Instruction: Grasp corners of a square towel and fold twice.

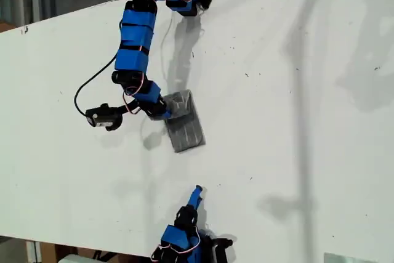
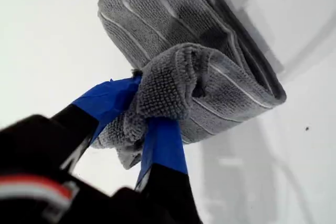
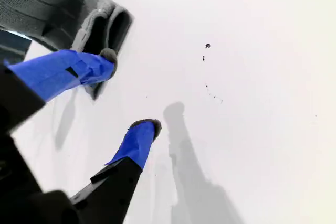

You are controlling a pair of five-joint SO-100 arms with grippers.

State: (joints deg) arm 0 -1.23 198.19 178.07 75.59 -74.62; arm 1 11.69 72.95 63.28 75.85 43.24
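Several folded layers make the grey towel a thick rectangular pad of nubby terry with thin pale stripes, lying on the smooth white table a little toward nine o'clock of the exterior view's centre. My first gripper, its fingers wrapped in blue tape, pinches a bunched cloth edge at the pad's ten o'clock end. My second gripper hovers with its blue-taped, dark-tipped fingers spread, empty above the bare table, near the six o'clock edge of the exterior view.
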